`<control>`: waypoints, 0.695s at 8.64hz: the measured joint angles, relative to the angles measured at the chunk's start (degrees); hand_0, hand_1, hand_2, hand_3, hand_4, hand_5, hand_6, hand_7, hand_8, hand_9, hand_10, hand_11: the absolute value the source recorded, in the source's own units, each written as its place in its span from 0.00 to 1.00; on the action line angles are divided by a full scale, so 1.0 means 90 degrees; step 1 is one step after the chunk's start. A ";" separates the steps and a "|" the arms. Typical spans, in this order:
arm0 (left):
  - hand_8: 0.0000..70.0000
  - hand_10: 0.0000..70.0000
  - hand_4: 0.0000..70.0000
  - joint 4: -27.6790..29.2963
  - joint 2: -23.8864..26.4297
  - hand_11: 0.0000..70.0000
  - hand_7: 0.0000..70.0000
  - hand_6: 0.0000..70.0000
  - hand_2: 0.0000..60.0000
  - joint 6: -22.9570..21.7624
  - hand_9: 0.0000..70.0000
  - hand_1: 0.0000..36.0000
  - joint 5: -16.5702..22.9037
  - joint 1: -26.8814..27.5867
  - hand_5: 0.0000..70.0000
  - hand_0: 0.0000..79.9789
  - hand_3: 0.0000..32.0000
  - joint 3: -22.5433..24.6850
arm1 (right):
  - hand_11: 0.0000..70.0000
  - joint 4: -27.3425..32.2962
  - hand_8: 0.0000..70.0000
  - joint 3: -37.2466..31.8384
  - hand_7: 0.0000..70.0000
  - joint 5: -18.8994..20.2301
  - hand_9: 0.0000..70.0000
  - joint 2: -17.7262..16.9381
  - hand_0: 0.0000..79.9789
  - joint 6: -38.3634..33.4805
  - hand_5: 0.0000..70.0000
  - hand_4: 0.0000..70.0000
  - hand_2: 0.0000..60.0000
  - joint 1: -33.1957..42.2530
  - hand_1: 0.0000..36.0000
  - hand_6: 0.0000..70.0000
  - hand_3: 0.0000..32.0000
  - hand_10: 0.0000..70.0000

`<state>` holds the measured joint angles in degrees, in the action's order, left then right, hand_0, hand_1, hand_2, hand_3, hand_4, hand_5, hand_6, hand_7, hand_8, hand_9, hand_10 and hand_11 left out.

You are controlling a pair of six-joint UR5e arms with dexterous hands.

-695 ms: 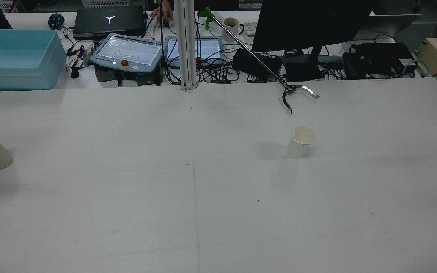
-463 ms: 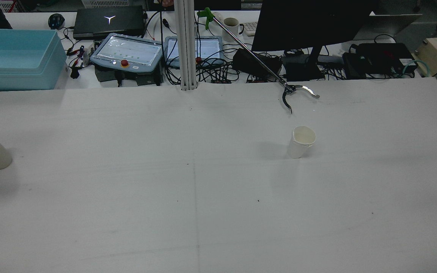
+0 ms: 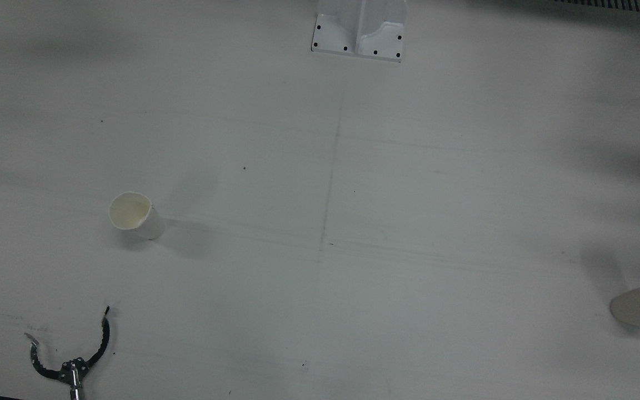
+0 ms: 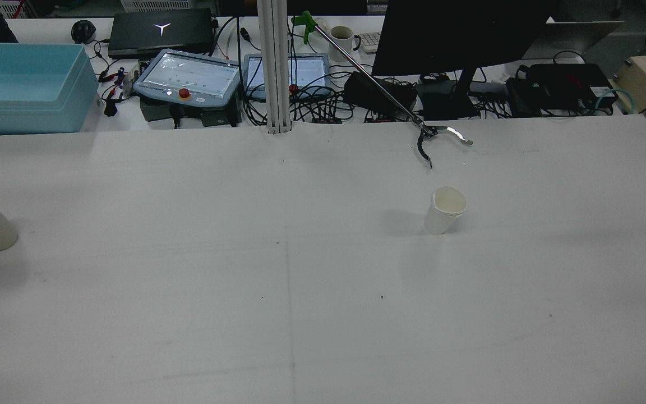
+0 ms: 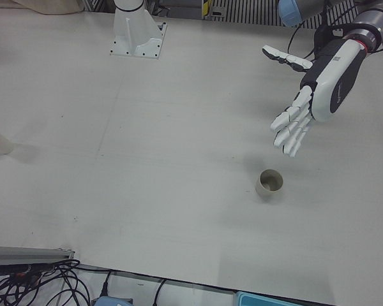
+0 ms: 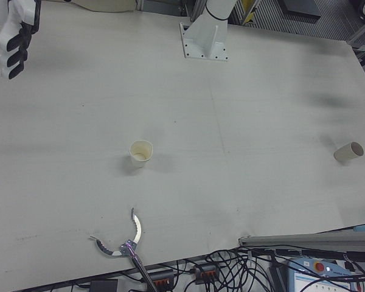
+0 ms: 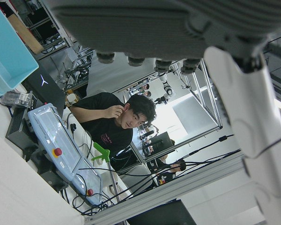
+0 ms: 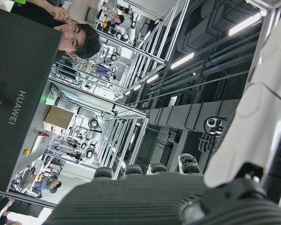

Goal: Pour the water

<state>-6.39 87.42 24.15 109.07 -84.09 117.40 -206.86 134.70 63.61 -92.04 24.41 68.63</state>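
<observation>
White paper cup stands upright on the table, well apart from the beige cup in front of the left hand, which hovers empty with fingers spread, while the right hand, only partly visible, seems empty too.

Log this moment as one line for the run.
left hand: open, short of beige cup | right hand: open, far from white cup | nothing held

Left hand: white segmented fingers, dark palm, red wrist ring. Right hand: white, dark-backed.
</observation>
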 measured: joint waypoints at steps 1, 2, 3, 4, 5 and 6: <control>0.00 0.00 0.00 0.0168 -0.0078 0.00 0.03 0.00 0.01 0.0270 0.00 0.35 -0.0194 0.0011 0.06 0.58 0.29 -0.0059 | 0.00 0.0102 0.00 -0.0195 0.00 0.0025 0.00 0.0026 0.58 0.0115 0.06 0.00 0.07 -0.0017 0.39 0.00 0.20 0.00; 0.00 0.00 0.00 0.0516 -0.0165 0.01 0.04 0.00 0.00 0.0468 0.00 0.35 -0.0403 0.0047 0.07 0.58 0.27 -0.0287 | 0.00 0.0318 0.00 -0.0503 0.00 0.0035 0.00 0.0025 0.58 0.0165 0.05 0.00 0.08 -0.0020 0.39 0.00 0.21 0.00; 0.00 0.00 0.00 0.0952 -0.0209 0.00 0.04 0.00 0.01 0.0570 0.00 0.37 -0.0583 0.0155 0.06 0.59 0.28 -0.0651 | 0.00 0.0620 0.00 -0.0888 0.00 0.0026 0.00 0.0033 0.58 0.0164 0.08 0.00 0.07 -0.0052 0.39 0.00 0.23 0.00; 0.00 0.00 0.00 0.1516 -0.0284 0.00 0.02 0.00 0.02 0.0646 0.00 0.38 -0.0807 0.0356 0.04 0.58 0.26 -0.1143 | 0.00 0.0850 0.00 -0.1161 0.00 0.0005 0.00 0.0060 0.58 0.0159 0.11 0.00 0.08 -0.0145 0.40 0.00 0.24 0.00; 0.00 0.00 0.00 0.2224 -0.0395 0.00 0.04 0.00 0.03 0.0681 0.00 0.38 -0.1111 0.0535 0.06 0.59 0.17 -0.1776 | 0.00 0.0955 0.00 -0.1244 0.00 0.0012 0.00 0.0082 0.58 0.0131 0.13 0.00 0.08 -0.0208 0.41 0.00 0.24 0.00; 0.00 0.00 0.00 0.2869 -0.0479 0.00 0.05 0.00 0.05 0.0691 0.00 0.39 -0.1354 0.0660 0.07 0.58 0.16 -0.2404 | 0.00 0.0983 0.00 -0.1237 0.00 0.0031 0.00 0.0088 0.59 0.0087 0.14 0.00 0.09 -0.0236 0.41 0.00 0.22 0.00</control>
<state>19.43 83.11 30.37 96.88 -78.15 95.77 -198.01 123.57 63.89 -91.24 25.19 66.51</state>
